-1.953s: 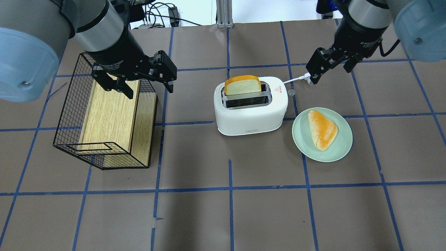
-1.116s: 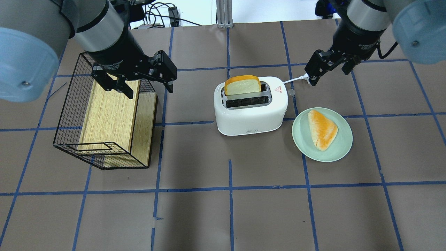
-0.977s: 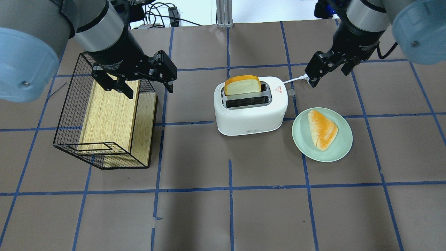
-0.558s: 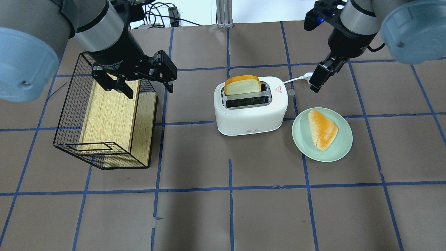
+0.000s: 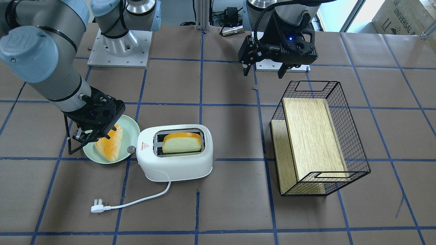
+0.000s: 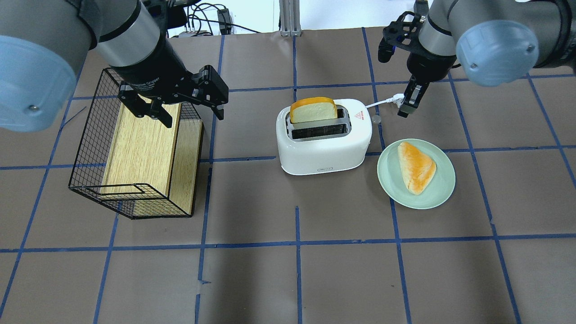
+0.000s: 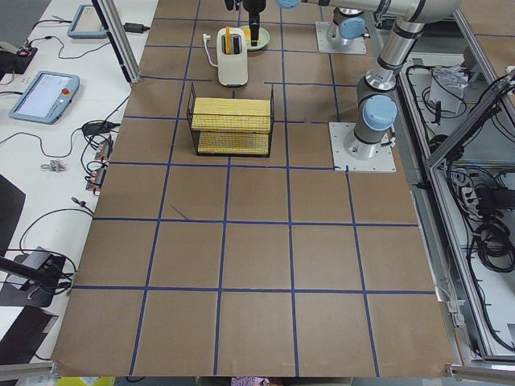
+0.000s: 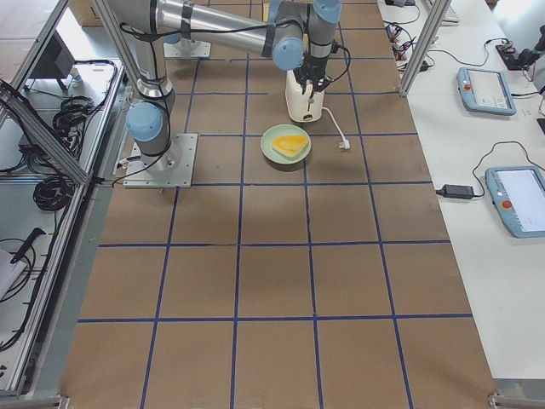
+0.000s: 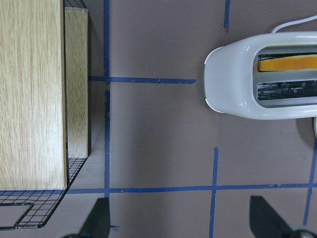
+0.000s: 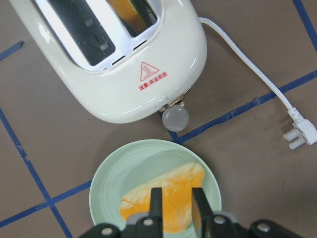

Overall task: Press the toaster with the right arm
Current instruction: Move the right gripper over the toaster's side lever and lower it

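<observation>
The toaster [image 6: 324,150] stands near the middle of the table [image 6: 297,279], a white, rounded plastic body with two slots on top. One slot holds a slice of bread [image 6: 313,110] that rises above the rim, and the other shows only its metal grille. At one end sit a small red triangle mark [image 10: 148,71] and a round silver lever knob [image 10: 176,118]. A white cord [image 5: 143,199] runs from the toaster's side to a plug [image 5: 97,207] lying on the paper. A pale green plate [image 6: 443,189] with a pastry [image 6: 416,166] lies just beside the knob end.

We see the right gripper [image 6: 403,111] near that end, apart from the knob, its fingers drawn almost together around nothing. The left gripper [image 6: 194,119] hangs spread wide and empty above the black wire basket [image 6: 90,135].

The left wrist view cuts off the toaster's knob end, and the right wrist view cuts off the opposite end. In the overhead view the right gripper covers part of the plug. The print under the triangle warns of a hot surface, and both side views show the toaster too small for detail
</observation>
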